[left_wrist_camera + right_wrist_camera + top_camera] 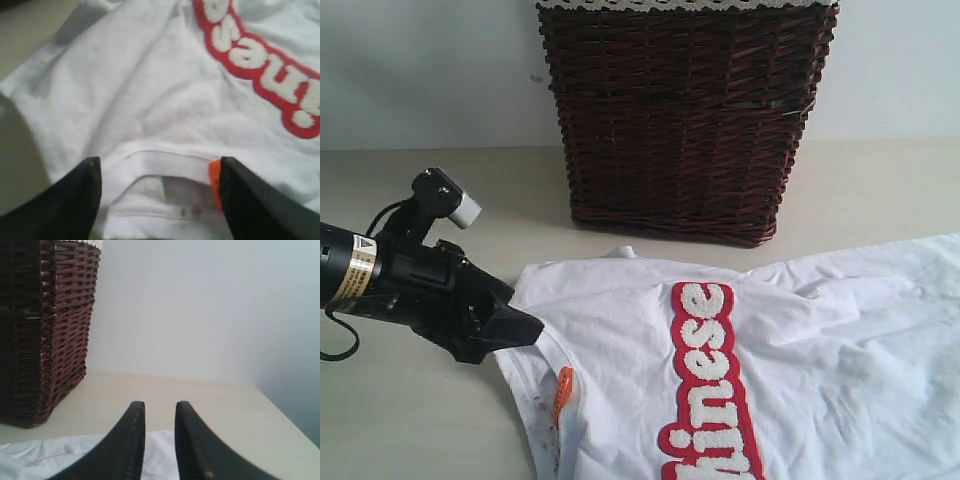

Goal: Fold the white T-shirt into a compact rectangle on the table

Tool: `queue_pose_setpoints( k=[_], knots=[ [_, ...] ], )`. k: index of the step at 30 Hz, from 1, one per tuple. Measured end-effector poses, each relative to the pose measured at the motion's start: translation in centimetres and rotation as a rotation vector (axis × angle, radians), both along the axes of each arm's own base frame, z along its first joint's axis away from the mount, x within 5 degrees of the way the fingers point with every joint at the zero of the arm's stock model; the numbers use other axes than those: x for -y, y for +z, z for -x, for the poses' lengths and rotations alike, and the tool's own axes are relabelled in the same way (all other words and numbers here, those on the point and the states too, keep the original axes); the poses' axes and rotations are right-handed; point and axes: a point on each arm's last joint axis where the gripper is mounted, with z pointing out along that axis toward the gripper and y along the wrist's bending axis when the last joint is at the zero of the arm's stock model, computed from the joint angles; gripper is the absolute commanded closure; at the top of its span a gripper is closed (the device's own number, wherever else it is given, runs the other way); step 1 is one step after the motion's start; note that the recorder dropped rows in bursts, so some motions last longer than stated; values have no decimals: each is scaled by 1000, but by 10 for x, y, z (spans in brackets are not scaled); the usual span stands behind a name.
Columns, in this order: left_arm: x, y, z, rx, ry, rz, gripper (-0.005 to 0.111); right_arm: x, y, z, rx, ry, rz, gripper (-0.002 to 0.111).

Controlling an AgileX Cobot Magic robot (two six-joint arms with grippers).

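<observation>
Near and right on the table (420,420), the white T-shirt (800,340) lies spread with its lettering up (collar (150,160) leftward) and runs past the near and right edges of the exterior view. Left gripper (525,328): jaws wide, straddling the collar. Right gripper (160,407): jaws narrow, holding nothing. Wicker basket (685,120): just beyond the far edge. Open tabletop lies to the left.

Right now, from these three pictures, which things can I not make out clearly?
- Lettering on the white T-shirt: exterior view's bottom edge cuts it; left wrist view blurs it.
- Orange neck tag: any print too small in the exterior view, blurred in the left wrist view.
- Wicker basket: its walls hide the inside, exterior view.
- Right end effector: outside the exterior view; only fingertips show in its wrist view.
</observation>
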Motion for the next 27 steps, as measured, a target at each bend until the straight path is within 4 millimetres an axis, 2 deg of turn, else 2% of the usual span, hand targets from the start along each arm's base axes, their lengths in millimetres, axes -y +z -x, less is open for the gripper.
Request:
queue_pose_setpoints(
  k=[2,6,9,13,15,17,20,23,27],
  knots=[
    [4,6,-3,30,-25,42,48,0,0,0,0,0,0,85],
    [15,15,-21,187,-90,57,68,0,0,0,0,0,0,85],
    [25,3,-35,275,-166,-28,71,0,0,0,0,0,0,85],
    [34,-2,-61,342,-197,-63,72,0,0,0,0,0,0,85],
    [39,-4,-74,356,-196,-58,78,0,0,0,0,0,0,85],
    [44,-14,-83,347,-200,-65,90,0,0,0,0,0,0,85],
    [50,-34,-86,322,-241,-109,106,0,0,0,0,0,0,85],
    [54,-48,-81,285,-289,-141,107,0,0,0,0,0,0,85],
    [58,-49,-73,170,-282,-66,107,0,0,0,0,0,0,85]
  ],
)
